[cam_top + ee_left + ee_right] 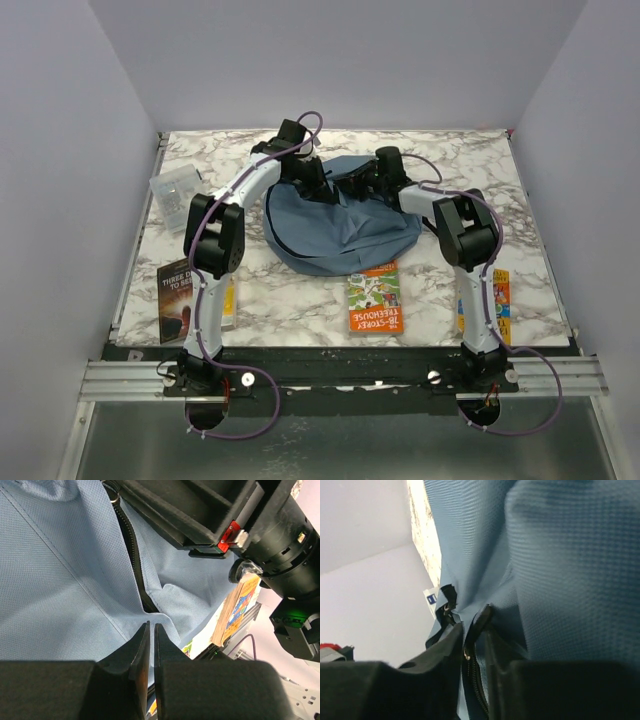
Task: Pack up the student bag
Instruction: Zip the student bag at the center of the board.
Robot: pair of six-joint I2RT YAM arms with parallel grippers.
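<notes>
The student bag, dusty-blue with black zippers, lies in the middle of the table. Both grippers are at its far, top end. My left gripper is shut with only a thin slit between the jaws. Its tips lie against the blue fabric just below the black zipper, and nothing is held between them. My right gripper is shut on the bag's zipper edge. The zipper teeth and a small metal pull run between its fingers, and lifted blue fabric fills the view.
A green-orange book lies in front of the bag. A dark book lies near left, an orange book near right by the right arm. A clear plastic box sits far left. The right arm's black wrist is close to my left gripper.
</notes>
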